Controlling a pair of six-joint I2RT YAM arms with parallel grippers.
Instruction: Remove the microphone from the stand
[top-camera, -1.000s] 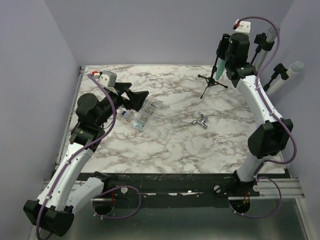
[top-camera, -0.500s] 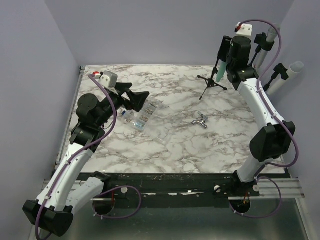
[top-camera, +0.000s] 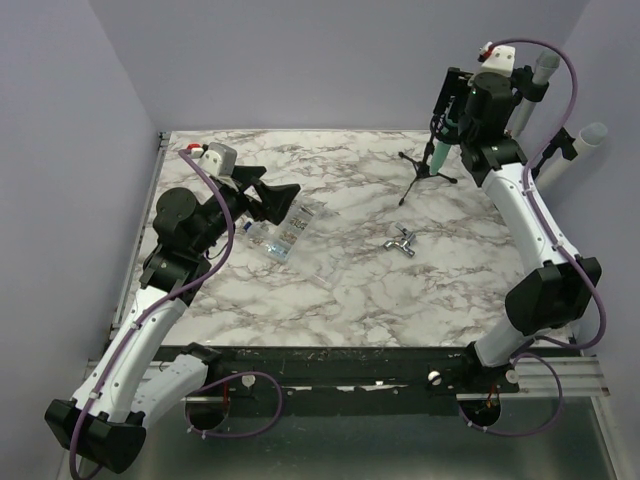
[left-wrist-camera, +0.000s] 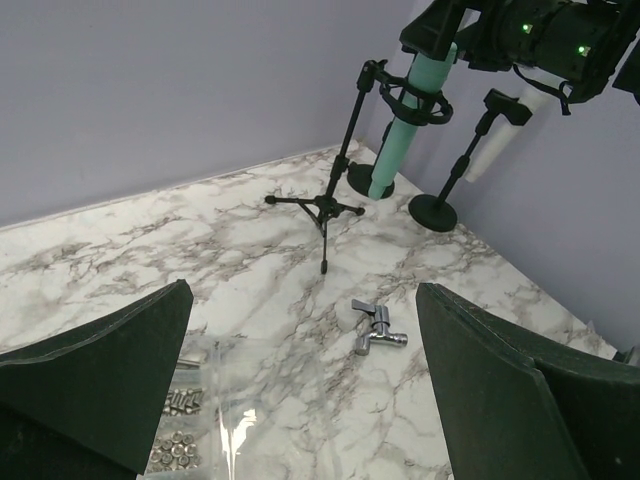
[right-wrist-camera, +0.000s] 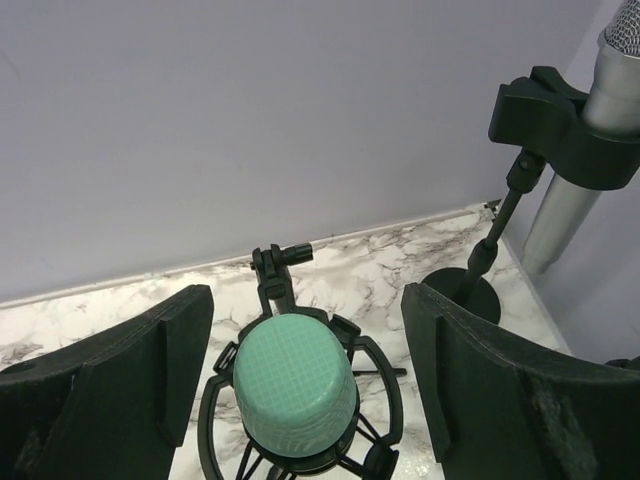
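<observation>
The mint-green microphone (right-wrist-camera: 295, 385) sits in a black shock mount on a small tripod stand (top-camera: 425, 172) at the table's far right. My right gripper (right-wrist-camera: 305, 300) hangs over it, open, a finger on each side of the microphone's head and neither one touching it. From the left wrist view, the microphone (left-wrist-camera: 405, 125) leans in its ring with the right gripper just above it. My left gripper (left-wrist-camera: 302, 295) is open and empty, held above the table's left side (top-camera: 275, 200), far from the stand.
A chrome tap (top-camera: 401, 240) lies mid-table. A clear compartment box of screws (top-camera: 283, 232) lies under the left gripper. Two more stands with pale microphones (top-camera: 590, 135) stand at the far right; one of them (right-wrist-camera: 590, 110) is close to my right finger.
The right gripper's jaws have spread wider around the microphone's head, and that arm has shifted slightly right and toward the table's front. The left arm has not moved.
</observation>
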